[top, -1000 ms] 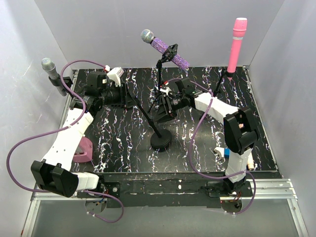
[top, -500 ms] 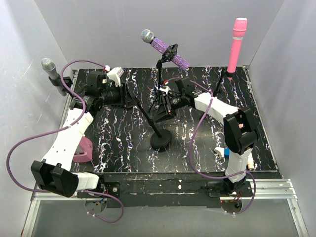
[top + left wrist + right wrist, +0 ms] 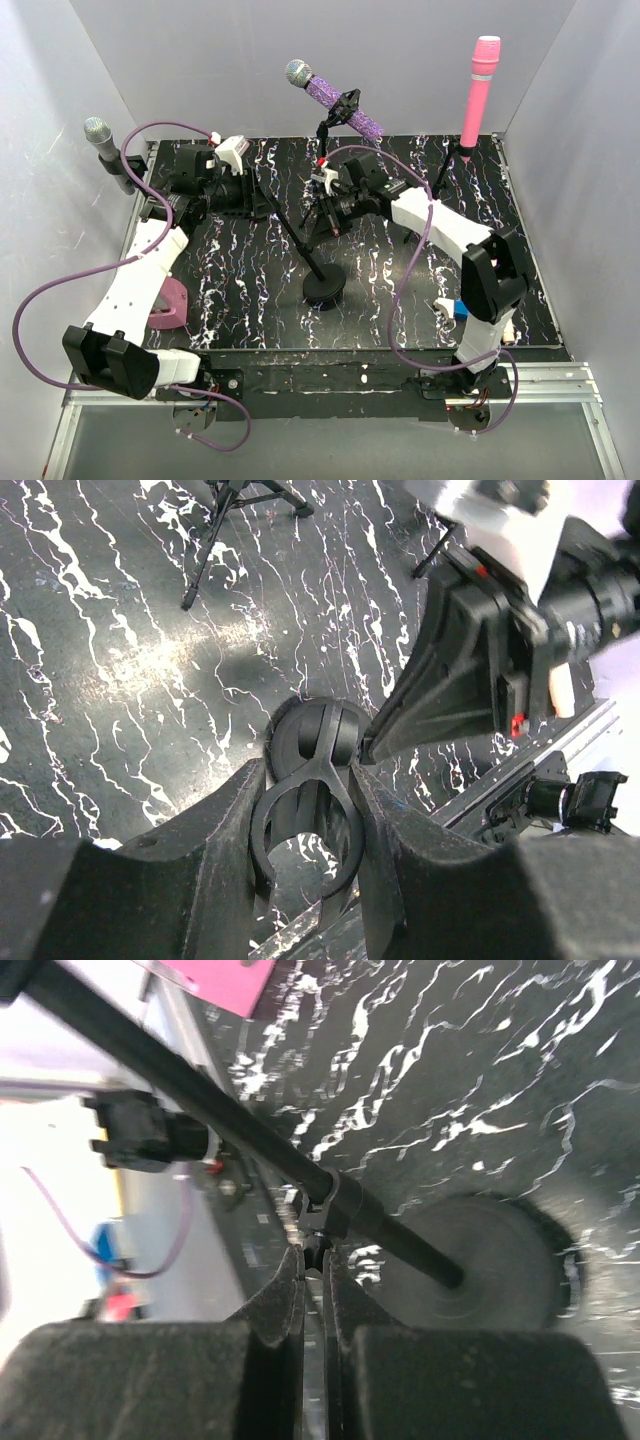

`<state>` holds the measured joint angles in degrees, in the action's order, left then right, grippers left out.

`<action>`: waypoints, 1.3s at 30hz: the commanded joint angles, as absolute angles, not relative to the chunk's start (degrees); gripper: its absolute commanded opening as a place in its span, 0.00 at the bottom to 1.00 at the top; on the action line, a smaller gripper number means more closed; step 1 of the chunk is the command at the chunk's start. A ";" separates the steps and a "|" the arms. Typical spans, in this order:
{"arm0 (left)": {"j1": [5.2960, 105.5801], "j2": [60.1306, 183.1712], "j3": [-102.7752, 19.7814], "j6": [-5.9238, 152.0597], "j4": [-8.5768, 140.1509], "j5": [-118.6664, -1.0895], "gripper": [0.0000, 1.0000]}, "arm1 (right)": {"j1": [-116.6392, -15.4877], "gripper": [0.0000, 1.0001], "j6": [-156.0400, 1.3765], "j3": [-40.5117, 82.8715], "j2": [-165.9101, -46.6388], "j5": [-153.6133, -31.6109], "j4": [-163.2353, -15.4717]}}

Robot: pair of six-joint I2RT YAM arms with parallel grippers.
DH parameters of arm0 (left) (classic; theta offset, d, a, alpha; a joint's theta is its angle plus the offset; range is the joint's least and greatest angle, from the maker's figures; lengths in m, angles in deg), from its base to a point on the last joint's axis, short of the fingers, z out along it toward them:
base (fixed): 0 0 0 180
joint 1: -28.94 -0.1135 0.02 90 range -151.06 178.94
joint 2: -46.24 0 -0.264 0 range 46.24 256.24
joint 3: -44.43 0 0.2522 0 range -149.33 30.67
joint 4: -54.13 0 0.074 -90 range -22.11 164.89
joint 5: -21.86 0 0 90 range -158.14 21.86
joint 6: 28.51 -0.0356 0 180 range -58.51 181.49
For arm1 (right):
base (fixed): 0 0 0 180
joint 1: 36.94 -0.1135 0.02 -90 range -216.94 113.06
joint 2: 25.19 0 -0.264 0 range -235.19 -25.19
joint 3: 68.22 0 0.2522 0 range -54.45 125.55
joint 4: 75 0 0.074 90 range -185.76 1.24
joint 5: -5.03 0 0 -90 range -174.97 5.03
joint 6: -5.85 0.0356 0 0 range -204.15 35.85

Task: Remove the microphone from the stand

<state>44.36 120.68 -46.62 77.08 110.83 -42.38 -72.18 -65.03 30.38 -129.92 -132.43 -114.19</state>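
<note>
Nearest the arm bases, a pink object (image 3: 172, 305) is seen on the table (image 3: 400, 290) beside the left arm, and a small blue item (image 3: 459, 308) beside the right arm. What either one is cannot be made out from this view.

Further in, a round base (image 3: 325, 288) rests on the table, and from it a thin pole (image 3: 190, 1098) leans up and to the left. At the pole's upper end a ring-shaped clip (image 3: 264, 830) is clamped between the fingers (image 3: 215, 850) of the left gripper (image 3: 310, 815), one finger pressed against each side. Through the ring the base is seen below.

Lower on the pole, the right gripper (image 3: 312, 1260) is seen with its fingers brought together, the tips set against a collar (image 3: 335, 1205) on the pole. Whether a small tab of that collar is pinched between them cannot be told.

Beyond the right gripper, a purple microphone (image 3: 335, 97) is held tilted in the clamp of a tripod stand (image 3: 322, 150), head to the upper left, apart from both grippers. At the far right a pink microphone (image 3: 480, 85) is mounted upright on its own stand. At the far left edge a grey microphone (image 3: 105, 145) is mounted at a tilt.
</note>
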 commanded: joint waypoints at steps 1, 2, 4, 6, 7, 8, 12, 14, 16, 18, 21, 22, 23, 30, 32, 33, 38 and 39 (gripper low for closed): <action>44.85 119.19 -45.70 78.98 110.78 -39.31 0.00 | -79.90 0.01 -88.22 33.00 -124.61 -116.47 -117.76; 44.85 119.19 -45.62 79.07 110.78 -39.40 0.00 | -81.22 0.01 -92.11 32.39 -123.38 -113.83 -117.50; 44.85 118.93 -45.44 79.33 110.78 -39.66 0.00 | -84.30 0.01 -100.54 29.24 -120.40 -108.20 -113.66; 44.85 118.84 -45.44 79.33 110.87 -39.84 0.00 | -86.32 0.01 -109.76 24.67 -117.14 -103.27 -106.72; 44.85 118.93 -45.53 79.33 110.96 -39.75 0.00 | -87.03 0.01 -114.42 22.12 -115.65 -101.34 -102.86; 44.85 118.76 -45.53 79.33 111.04 -39.75 0.00 | -87.64 0.01 -120.30 18.97 -114.33 -99.32 -98.47; 44.85 118.93 -45.70 79.42 111.13 -39.31 0.00 | -88.53 0.01 -151.82 2.29 -108.88 -99.73 -72.40; 44.76 119.10 -45.97 79.42 111.13 -39.22 0.00 | -87.66 0.01 -167.40 -8.35 -109.82 -104.28 -50.04; 44.85 119.28 -46.14 79.42 111.05 -38.96 0.00 | -87.21 0.01 -174.38 -13.48 -114.03 -107.46 -32.94; 44.76 119.46 -46.32 79.51 110.78 -38.96 0.00 | -87.21 0.01 -175.81 -14.98 -116.77 -109.39 -23.06; 44.67 119.63 -46.58 79.68 110.52 -38.78 0.00 | -87.21 0.01 -175.56 -16.74 -115.03 -110.98 -25.55; 44.67 119.72 -46.58 79.68 110.52 -38.78 0.00 | -87.21 0.03 -175.38 -17.18 -113.54 -110.73 -28.61; 44.76 119.81 -46.84 79.59 110.60 -38.78 0.00 | -87.21 0.05 -175.99 -17.88 -111.17 -110.03 -32.30; 44.76 119.55 -47.64 78.72 110.61 -37.91 0.00 | -83.96 0.38 -169.32 -22.28 -95.18 -109.58 -59.11; 44.67 119.63 -47.90 78.19 110.43 -37.56 0.00 | -83.52 0.52 -167.39 -23.25 -90.96 -108.88 -66.39; 44.76 119.63 -47.99 78.01 110.26 -37.21 0.00 | -83.26 0.61 -165.99 -23.78 -88.85 -108.53 -69.30; 44.76 120.34 -49.39 75.12 109.46 -32.82 0.00 | -83.08 0.63 -156.59 -23.78 -80.75 -104.67 -81.53; 44.85 120.51 -49.57 73.81 109.46 -31.94 0.00 | -83.17 0.63 -154.22 -23.17 -79.87 -103.09 -83.99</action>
<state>44.51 120.83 -46.25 76.19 110.72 -39.17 -83.22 -163.74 -23.47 -83.41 -107.21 -69.97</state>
